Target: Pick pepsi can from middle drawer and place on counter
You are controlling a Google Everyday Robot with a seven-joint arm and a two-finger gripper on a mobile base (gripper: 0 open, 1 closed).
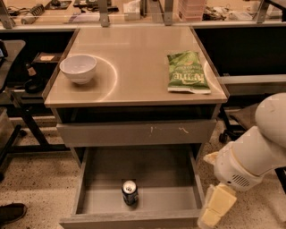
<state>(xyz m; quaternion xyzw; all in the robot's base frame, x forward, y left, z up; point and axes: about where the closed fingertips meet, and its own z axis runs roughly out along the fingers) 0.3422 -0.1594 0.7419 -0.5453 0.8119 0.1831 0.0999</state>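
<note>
The pepsi can (130, 192) stands upright on the grey floor of the open middle drawer (165, 176), near its front edge and left of centre. The tan counter (134, 62) tops the cabinet above it. My gripper (215, 205) hangs from the white arm (254, 156) at the lower right, just outside the drawer's right front corner. It is to the right of the can and holds nothing that I can see.
A white bowl (78, 68) sits at the counter's left and a green chip bag (187, 78) at its right. The closed upper drawer front (136, 133) has white scuffs. A cluttered workbench (134, 11) runs behind. A dark shoe (11, 212) lies on the floor at the left.
</note>
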